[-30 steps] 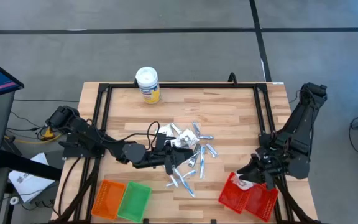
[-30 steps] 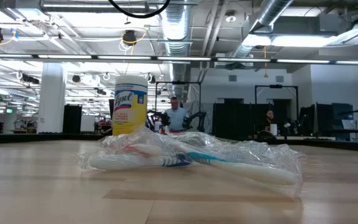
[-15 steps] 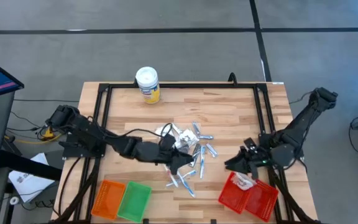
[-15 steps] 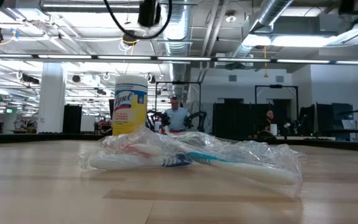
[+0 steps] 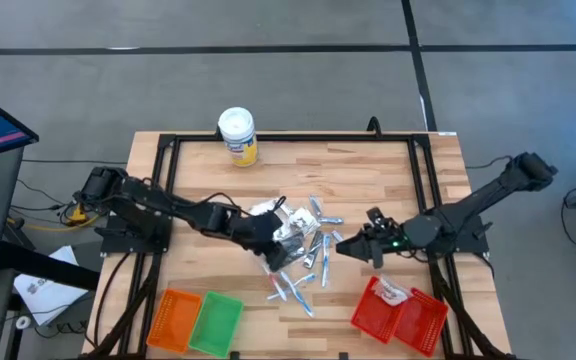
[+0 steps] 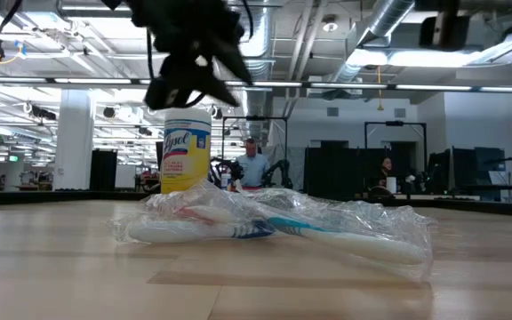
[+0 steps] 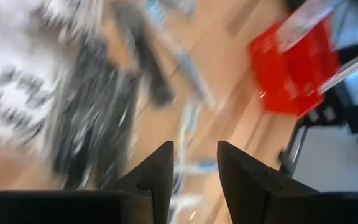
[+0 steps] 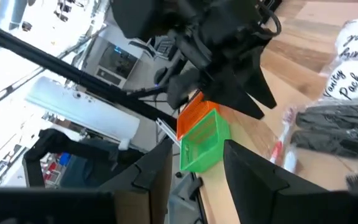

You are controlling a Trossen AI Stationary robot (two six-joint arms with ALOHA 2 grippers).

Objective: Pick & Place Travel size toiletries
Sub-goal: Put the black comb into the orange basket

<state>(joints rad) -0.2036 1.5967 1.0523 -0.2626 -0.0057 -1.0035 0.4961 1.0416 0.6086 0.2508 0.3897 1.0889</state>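
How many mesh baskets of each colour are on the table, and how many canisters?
Red baskets: 2
Orange baskets: 1
Green baskets: 1
Yellow canisters with white lid: 1
Total: 5

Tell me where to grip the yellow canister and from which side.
Grip the canister around its round yellow body, below the wider white lid. It stands upright and alone at the table's far edge, well clear of the toiletries, so a level approach from the pile's side probably suits best; a top grab would meet the broad lid.
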